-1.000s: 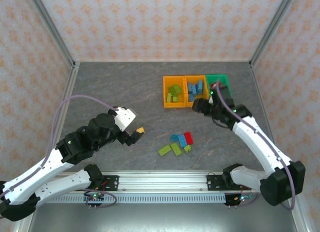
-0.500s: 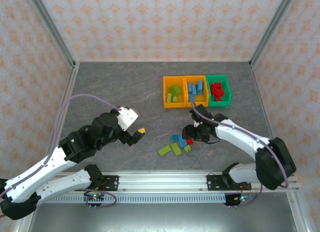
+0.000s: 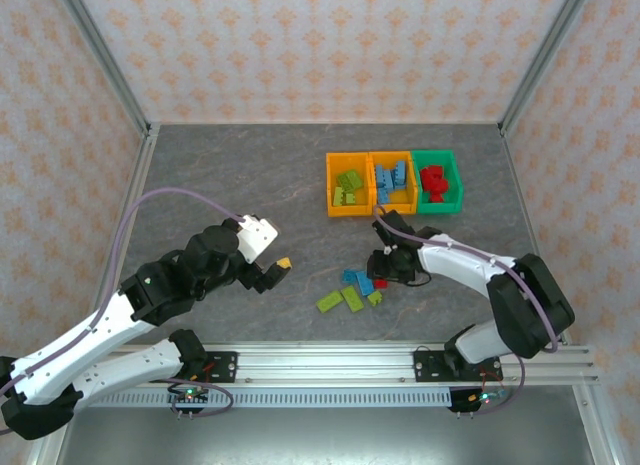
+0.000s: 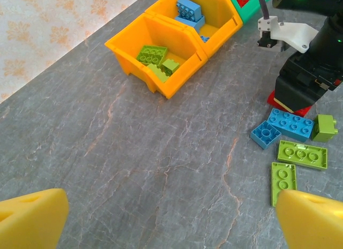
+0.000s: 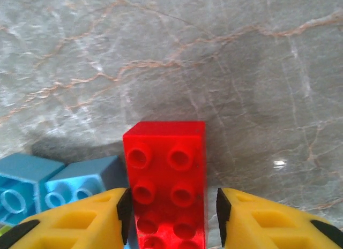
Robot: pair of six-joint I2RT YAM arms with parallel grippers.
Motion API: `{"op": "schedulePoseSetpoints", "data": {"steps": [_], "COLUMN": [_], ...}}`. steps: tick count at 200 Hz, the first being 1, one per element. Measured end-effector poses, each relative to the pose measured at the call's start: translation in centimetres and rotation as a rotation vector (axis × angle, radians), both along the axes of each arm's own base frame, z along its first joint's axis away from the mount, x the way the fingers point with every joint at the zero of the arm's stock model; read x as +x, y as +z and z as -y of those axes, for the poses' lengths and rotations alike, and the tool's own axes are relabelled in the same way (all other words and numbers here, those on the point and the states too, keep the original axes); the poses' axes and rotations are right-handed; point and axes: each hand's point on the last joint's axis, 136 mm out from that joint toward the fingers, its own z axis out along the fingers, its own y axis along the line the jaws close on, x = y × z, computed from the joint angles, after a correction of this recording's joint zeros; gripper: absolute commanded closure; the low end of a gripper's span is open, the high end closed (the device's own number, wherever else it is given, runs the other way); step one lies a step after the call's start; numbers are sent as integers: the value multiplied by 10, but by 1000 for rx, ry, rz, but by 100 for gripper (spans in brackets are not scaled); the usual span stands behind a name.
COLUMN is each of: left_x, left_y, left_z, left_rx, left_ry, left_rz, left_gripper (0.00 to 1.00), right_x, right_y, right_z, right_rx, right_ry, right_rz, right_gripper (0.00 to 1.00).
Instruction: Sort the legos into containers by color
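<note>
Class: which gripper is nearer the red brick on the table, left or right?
Right. The right gripper straddles the red brick, a finger on each side; the left gripper hovers open, well off to the brick's left.

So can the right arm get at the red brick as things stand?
Probably yes: the right gripper straddles the red brick, its fingers on either side. A blue brick lies close beside one finger and may crowd it.
</note>
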Motion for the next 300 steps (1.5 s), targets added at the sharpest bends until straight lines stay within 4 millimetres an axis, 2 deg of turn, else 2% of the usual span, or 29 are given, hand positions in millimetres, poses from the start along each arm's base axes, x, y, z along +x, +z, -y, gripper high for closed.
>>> {"op": "schedulePoseSetpoints", "data": {"steps": [13,28,56,73,90,117,136,156,189,204,216,229,243,264,269,285,300], "left_x": [0,0,0,0,0,-5,-13,-21,-24,-23,-21,-18,-13,-5,-3,2,7], "left_y": [0,0,0,0,0,-2,-4,-7,-9,-9,-9,-8,-6,-2,-2,-2,-4], "left_z": [0,0,0,0,0,4,13,20,21,19,16,13,11,10,10,12,13], "left_rx": [0,1,1,1,1,2,-9,-12,-9,-4,3,10,10,2,1,-6,-24], "left_ry": [0,0,0,0,-1,-40,-110,-169,-188,-178,-158,-130,-89,-31,-19,23,62], "left_rz": [0,-1,-1,-1,0,-13,-35,-58,-68,-66,-66,-67,-72,-85,-91,-116,-144], "left_gripper": [0,0,0,0,0,0,0,0,0,0,0,0,0,0,0,0,0], "right_x": [-3,-1,-2,-2,0,2,8,30,82,114,142,176,211,246,252,266,269], "right_y": [-7,-5,-6,-9,-8,-1,22,64,127,146,154,155,146,123,118,104,98], "right_z": [5,2,4,10,12,18,27,45,107,131,146,158,169,175,175,173,172], "right_rx": [-21,-5,-17,-53,-68,-69,-38,19,22,-8,-28,-52,-75,-92,-94,-95,-97], "right_ry": [-11,-15,-21,-38,-39,-71,-121,-233,-471,-538,-571,-590,-600,-600,-597,-585,-574], "right_rz": [-16,-7,-8,-10,-1,46,138,291,477,515,522,514,493,444,433,394,366], "right_gripper": [39,39,51,65,73,79,79,79,78,79,80,80,79,77,75,53,47]}}
